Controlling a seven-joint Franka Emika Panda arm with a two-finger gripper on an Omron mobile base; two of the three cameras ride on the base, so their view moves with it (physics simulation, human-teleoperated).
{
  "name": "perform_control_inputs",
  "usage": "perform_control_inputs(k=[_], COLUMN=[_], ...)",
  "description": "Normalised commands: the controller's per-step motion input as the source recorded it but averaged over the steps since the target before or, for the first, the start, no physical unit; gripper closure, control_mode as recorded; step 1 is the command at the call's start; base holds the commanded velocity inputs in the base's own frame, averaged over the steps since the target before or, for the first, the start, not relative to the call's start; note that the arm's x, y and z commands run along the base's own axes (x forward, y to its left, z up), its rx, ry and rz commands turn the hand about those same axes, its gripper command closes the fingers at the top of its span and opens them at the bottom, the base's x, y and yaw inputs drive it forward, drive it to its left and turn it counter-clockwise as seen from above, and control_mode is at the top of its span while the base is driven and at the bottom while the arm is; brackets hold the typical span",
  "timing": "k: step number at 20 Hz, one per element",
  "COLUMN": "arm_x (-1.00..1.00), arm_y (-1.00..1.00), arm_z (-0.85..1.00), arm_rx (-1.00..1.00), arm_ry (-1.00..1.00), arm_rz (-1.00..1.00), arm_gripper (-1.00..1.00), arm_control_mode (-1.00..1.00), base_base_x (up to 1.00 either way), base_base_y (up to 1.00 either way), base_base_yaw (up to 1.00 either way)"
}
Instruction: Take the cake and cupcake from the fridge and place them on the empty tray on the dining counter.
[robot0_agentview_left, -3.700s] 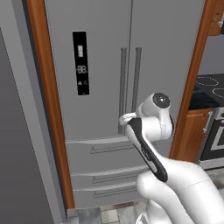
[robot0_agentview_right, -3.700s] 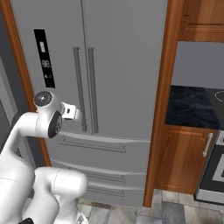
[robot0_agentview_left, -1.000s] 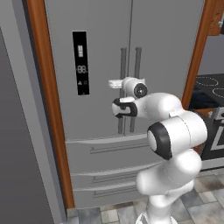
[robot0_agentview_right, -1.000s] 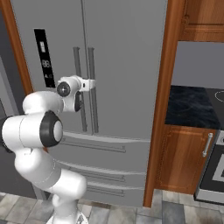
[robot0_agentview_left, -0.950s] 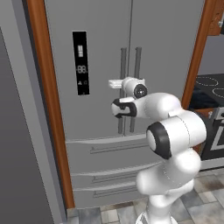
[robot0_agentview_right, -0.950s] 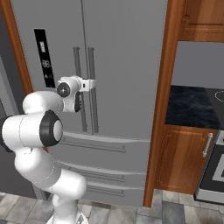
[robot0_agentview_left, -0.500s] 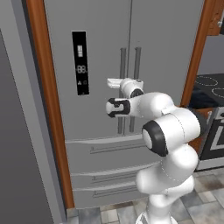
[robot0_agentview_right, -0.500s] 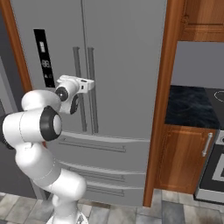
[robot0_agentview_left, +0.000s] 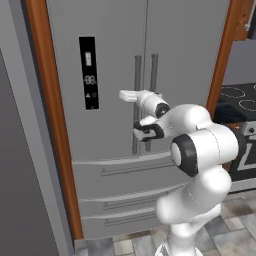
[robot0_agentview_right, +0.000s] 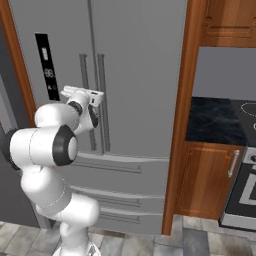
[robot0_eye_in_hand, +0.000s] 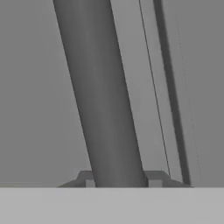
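Observation:
The grey fridge (robot0_agentview_left: 115, 55) (robot0_agentview_right: 145, 60) stands right in front with the left door slightly ajar and the right door shut. My gripper (robot0_agentview_left: 135, 103) (robot0_agentview_right: 85, 99) is at the left door's long vertical handle (robot0_eye_in_hand: 103, 96), at about mid height. In the hand view the handle runs between my fingertips (robot0_eye_in_hand: 87, 178), which press on it from both sides, so my gripper (robot0_eye_in_hand: 118, 177) is shut on the handle. The cake and the cupcake are hidden behind the doors. The tray and the dining counter are out of view.
The right door's handle (robot0_agentview_left: 153, 95) runs close beside the gripped one. A black display panel (robot0_agentview_left: 89, 72) is on the left door and drawers (robot0_agentview_left: 120, 185) lie below. A wooden side panel (robot0_agentview_right: 182, 115), a black counter with a stove (robot0_agentview_right: 235, 117) and a cabinet (robot0_agentview_right: 210, 175) stand to the right.
My gripper has moved onto the left door's handle and its fingers have come together on it. The left fridge door has come open a little; the right one has not moved.

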Motion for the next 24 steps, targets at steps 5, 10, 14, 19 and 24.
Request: perform_control_inputs(k=[5, 10, 14, 19, 24], arm_x=[0.00, 0.00, 0.00, -0.15, -0.77], arm_y=[0.47, 0.61, 0.98, 1.00, 1.00], arm_z=[0.04, 0.23, 0.18, 0.18, 0.34], arm_rx=[0.02, 0.03, 0.00, 0.00, -0.02], arm_ry=[0.33, 0.41, 0.32, 0.24, 0.22], arm_rz=[0.85, 0.80, 0.72, 0.64, 0.45], arm_gripper=[1.00, 1.00, 1.00, 1.00, 1.00], arm_control_mode=[-1.00, -1.00, -1.00, -1.00, -1.00], base_base_x=[0.00, 0.00, 0.00, 0.00, 0.00], base_base_y=[0.00, 0.00, 0.00, 0.00, 0.00], base_base_yaw=[0.00, 0.00, 0.00, 0.00, 0.00])
